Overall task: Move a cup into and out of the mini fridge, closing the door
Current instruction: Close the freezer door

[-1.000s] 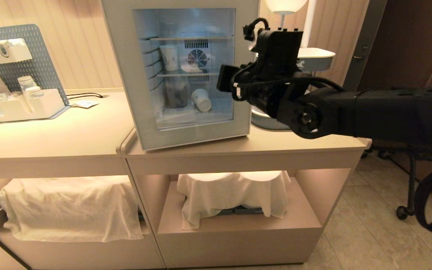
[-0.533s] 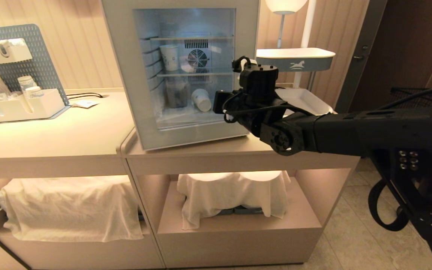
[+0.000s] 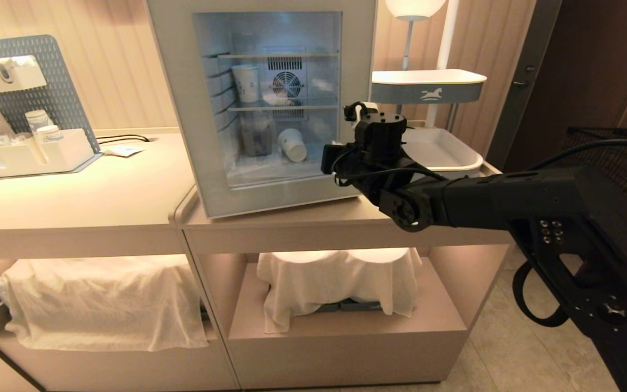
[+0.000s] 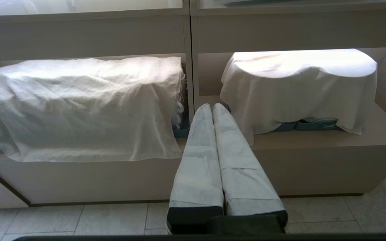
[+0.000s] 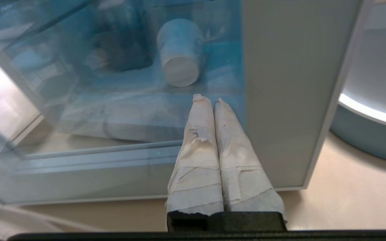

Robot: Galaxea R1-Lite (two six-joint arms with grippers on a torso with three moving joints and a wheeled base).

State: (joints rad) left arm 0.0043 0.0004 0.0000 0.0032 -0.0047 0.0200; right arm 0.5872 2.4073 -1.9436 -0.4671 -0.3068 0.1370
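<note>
Door (image 3: pixel 270 103) shut; right gripper (image 5: pixel 209 100) lower now.

A pale wall (image 3: pixel 128 65) of vertical slats closes the far side. In front of it stands a long beige counter (image 3: pixel 101 190), made of two units butted together. Each unit has an open lit shelf below, holding things draped in white cloth: a wide bundle (image 3: pixel 101 299) on the left, a rounder one (image 3: pixel 335 283) on the right. On the far left of the countertop a grey pegboard (image 3: pixel 36 76) stands behind a white organiser tray (image 3: pixel 30 155). To the right rises a white lamp (image 3: pixel 414 8) over a tiered trolley (image 3: pixel 428 84). A dark door (image 3: pixel 591 71) fills the far right. The floor (image 3: pixel 536 337) is grey tile.
</note>
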